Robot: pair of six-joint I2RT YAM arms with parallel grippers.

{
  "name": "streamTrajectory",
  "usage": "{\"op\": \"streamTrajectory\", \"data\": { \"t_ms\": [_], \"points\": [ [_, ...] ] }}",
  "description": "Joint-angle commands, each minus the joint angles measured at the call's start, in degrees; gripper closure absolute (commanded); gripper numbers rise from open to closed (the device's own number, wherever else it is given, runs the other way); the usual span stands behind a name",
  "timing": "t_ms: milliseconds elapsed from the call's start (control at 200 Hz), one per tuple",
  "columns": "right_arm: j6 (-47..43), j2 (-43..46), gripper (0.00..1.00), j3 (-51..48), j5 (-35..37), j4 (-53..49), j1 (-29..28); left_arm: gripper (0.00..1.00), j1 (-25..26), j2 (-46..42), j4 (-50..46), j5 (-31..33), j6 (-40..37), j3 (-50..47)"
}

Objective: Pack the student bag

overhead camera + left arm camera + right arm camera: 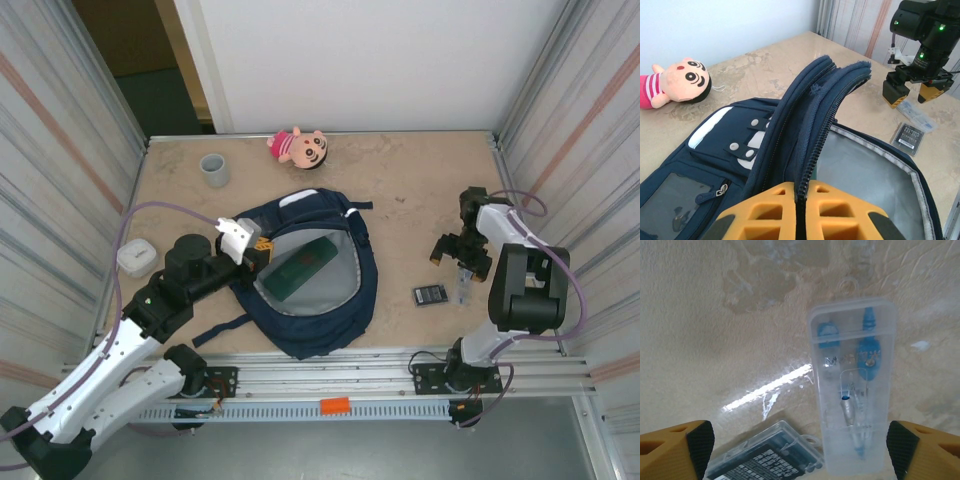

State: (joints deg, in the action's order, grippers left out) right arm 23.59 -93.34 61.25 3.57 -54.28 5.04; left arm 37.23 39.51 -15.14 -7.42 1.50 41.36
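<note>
Right wrist view: right gripper (800,440), wide open and empty, hovers over the clear plastic case (852,385) lying crosswise to its jaws, while left gripper (801,195) clamps the rim of the student bag (790,115).

The clear case (852,390) has faint letters on it — too blurry to read. The dark box (765,462) has tiny print — also too small.

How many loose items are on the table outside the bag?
5: plush doll and grey cup at the far edge, white case at the left, clear compass case and dark box by the right gripper. The bag may hide more.
</note>
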Motion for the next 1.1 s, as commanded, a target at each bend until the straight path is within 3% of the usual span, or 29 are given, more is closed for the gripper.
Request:
{"op": "streamTrajectory", "data": {
  "t_ms": [0, 120, 336, 461, 676, 802, 1097],
  "points": [
    [1.5, -1.9, 0.10, 2.2, 8.2, -3.3, 0.2, 0.92, -0.1, -0.1, 3.5, 1.1, -0.2, 1.4],
    [1.0, -2.6, 0.10, 2.5, 9.5, -2.9, 1.0, 0.92, -0.1, 0.5, 3.6, 0.9, 0.0, 1.6],
    [0.8, -4.0, 0.16, 1.5, 2.0, 0.3, 4.5, 0.93, -0.1, 0.8, 4.0, 0.6, -0.3, 1.6],
    [0.9, -5.6, 0.23, 0.6, 0.8, 2.3, 5.0, 0.93, -0.1, 0.7, 3.8, 0.7, -0.4, 1.6],
    [1.1, -9.8, 0.24, 0.8, 1.4, 2.6, 5.1, 0.93, -0.1, 0.0, 3.2, 1.2, -0.6, 1.4],
    [1.2, -10.3, 0.40, 0.3, 2.3, 3.1, 5.1, 0.93, -0.1, 0.0, 3.2, 1.3, -0.7, 1.5],
    [1.4, -6.3, 0.55, -0.2, 3.9, 2.6, 4.6, 0.93, -0.1, 0.5, 3.7, 1.0, -0.3, 1.3]
  ]
}}
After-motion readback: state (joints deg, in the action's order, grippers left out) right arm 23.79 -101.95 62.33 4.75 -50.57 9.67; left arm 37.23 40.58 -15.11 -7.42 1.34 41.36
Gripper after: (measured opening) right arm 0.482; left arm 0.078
